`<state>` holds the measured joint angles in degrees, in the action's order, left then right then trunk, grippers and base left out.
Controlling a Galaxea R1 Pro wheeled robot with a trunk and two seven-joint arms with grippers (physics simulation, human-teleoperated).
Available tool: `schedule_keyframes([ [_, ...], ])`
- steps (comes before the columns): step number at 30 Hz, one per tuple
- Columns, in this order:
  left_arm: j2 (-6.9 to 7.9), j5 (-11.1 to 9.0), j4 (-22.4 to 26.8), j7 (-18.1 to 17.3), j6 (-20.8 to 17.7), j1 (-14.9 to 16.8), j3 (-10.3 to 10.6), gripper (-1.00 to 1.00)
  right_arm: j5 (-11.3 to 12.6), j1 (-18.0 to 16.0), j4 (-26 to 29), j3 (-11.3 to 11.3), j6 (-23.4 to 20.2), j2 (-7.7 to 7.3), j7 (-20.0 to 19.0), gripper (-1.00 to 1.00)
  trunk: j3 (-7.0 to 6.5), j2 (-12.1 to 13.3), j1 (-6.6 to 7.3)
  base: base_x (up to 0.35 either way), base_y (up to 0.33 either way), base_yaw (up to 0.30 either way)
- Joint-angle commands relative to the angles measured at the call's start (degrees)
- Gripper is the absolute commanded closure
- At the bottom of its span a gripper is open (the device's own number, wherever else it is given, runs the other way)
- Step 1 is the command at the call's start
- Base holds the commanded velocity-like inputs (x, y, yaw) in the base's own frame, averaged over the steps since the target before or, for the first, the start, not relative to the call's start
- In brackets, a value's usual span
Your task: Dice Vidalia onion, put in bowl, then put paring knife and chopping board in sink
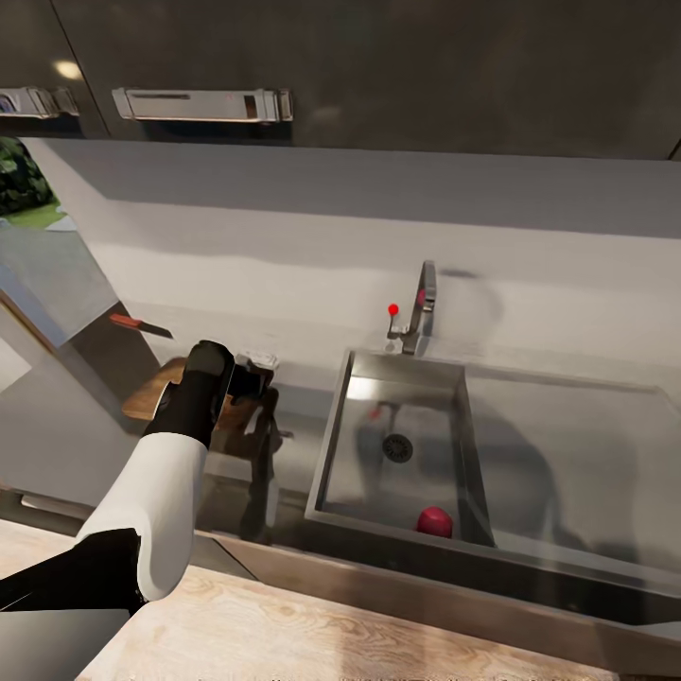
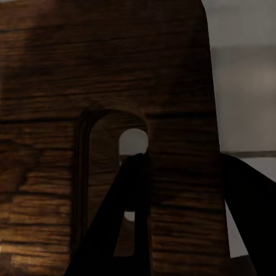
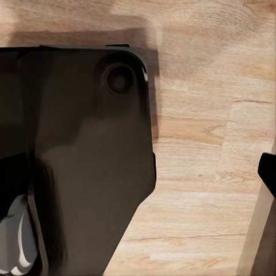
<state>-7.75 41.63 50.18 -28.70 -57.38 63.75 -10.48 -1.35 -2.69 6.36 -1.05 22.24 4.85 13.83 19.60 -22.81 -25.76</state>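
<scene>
The onion (image 1: pixel 434 521) sits at the sink's (image 1: pixel 326 445) near edge. Left of the basin, the left gripper (image 1: pixel 248 371) covers the board's (image 1: pixel 149 392) right end; its fingers (image 2: pixel 129 198) straddle the rim beside the slot (whether they grip is unclear). The knife (image 1: pixel 140 326) lies beyond, near the countertop's (image 1: pixel 284 284) left edge. The right gripper's state cannot be told.

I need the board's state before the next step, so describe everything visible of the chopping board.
The brown rectangular wooden chopping board has dark grain, rounded corners and a slot handle hole near one end. It lies on the grey countertop left of the steel sink, largely hidden under the left pincer, whose dark fingers straddle the rim beside the slot.
</scene>
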Motion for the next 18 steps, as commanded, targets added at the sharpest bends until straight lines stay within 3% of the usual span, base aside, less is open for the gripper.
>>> schedule_keyframes([
  [1,-0.07,0.6,0.0,-0.6,-0.1,0.1,-0.2,1.00,-0.1,0.0,0.0,-0.1,0.2,0.03,0.2,-1.00,0.19,-0.1,-0.03,0.000,0.000,0.000],
  [18,-0.15,0.6,2.0,-0.7,0.0,0.1,-0.2,1.00,-0.1,0.0,0.0,-0.1,0.2,0.06,0.1,-1.00,1.77,-0.1,-0.03,0.000,0.000,0.000],
])
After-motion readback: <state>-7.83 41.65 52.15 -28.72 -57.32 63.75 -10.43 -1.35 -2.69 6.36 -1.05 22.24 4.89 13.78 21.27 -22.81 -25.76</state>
